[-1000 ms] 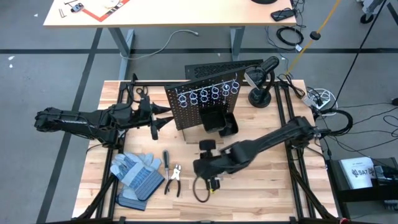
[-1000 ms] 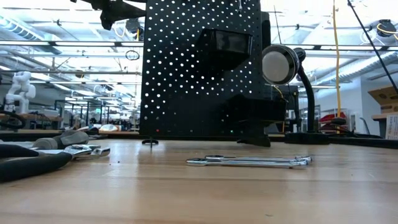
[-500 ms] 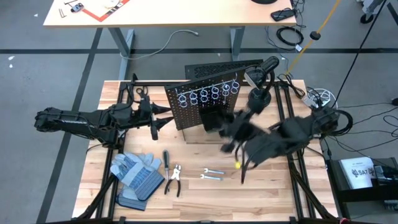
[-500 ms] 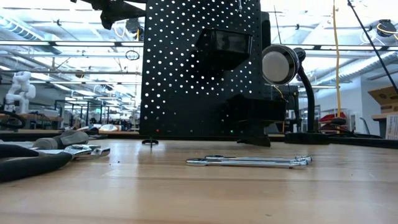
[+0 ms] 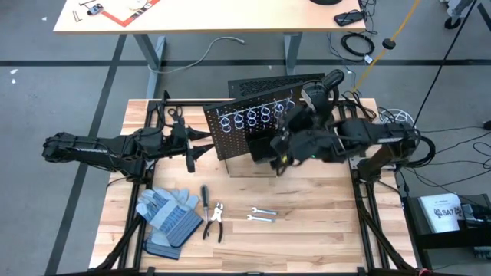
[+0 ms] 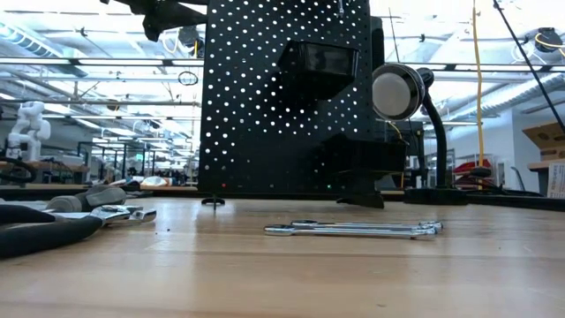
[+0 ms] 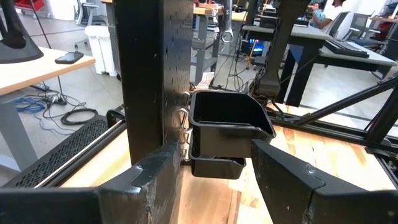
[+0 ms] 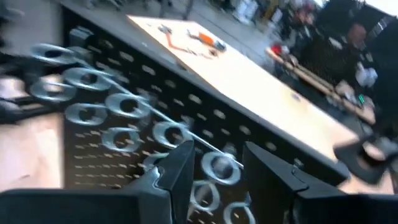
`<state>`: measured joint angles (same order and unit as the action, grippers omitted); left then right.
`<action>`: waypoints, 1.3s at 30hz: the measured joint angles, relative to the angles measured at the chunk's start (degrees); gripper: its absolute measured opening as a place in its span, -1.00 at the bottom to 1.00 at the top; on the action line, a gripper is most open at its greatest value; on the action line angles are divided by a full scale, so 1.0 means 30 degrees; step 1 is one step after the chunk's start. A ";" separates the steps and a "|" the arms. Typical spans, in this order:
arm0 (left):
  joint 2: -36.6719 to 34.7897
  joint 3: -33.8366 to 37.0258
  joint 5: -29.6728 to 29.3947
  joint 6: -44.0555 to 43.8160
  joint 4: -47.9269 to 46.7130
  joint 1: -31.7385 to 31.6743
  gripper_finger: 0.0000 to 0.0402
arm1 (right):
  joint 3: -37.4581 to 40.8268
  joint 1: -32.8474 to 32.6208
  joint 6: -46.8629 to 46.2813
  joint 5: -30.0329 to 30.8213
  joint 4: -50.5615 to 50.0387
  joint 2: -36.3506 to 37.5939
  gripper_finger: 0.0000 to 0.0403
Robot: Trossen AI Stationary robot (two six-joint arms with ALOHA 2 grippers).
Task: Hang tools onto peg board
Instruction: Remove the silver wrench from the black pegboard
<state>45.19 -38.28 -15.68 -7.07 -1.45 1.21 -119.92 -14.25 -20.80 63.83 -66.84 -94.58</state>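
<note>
Right gripper hangs at the front face of the peg board, on its right side, just by the black bins and below the row of ring holders; its wrist view looks close onto those silver rings; it grips no tool yet, nothing held shows in any view.

Left gripper waits at the board's left edge, part open and empty, aimed past the edge toward the bins.

Tools on the table, well apart from the board: two small silver wrenches side by side near the middle; dark-handled pliers and thin screwdriver further left, just beside the grey-and-blue gloves; one wrench already hung in the rings; desk lamp stands behind the board on the right.

Step, as a guess: right arm is at the board to grasp the wrench hung there; most of the task looks undone, since four tools lie flat.

Next move likely needs careful alignment with the hung wrench, then a precise pinch without knocking the board.
</note>
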 joint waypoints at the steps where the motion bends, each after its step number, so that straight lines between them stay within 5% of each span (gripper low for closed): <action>1: 0.0000 0.0000 0.0003 0.0000 -0.0040 0.0000 0.02 | -0.0004 0.0269 -0.0577 -0.0105 -0.0478 0.0005 -0.35; 18: 0.0007 0.0000 0.0007 0.0168 -0.0197 0.0000 0.02 | -0.0007 0.2613 -0.1362 -0.4136 -0.0502 -0.0097 -0.38; 30: 0.0003 0.0000 0.0007 0.0495 -0.0201 0.0000 0.02 | -0.0083 0.2924 -0.1428 -0.5685 -0.0440 -0.0030 -0.92; 39: 0.0002 0.0000 0.0007 0.0510 -0.0204 0.0004 0.02 | -0.0058 0.2930 -0.1083 -0.5685 -0.0487 -0.0017 -0.98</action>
<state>45.19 -38.28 -15.66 -5.54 -2.07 1.22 -120.09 -5.46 -24.05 46.78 -68.30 -94.63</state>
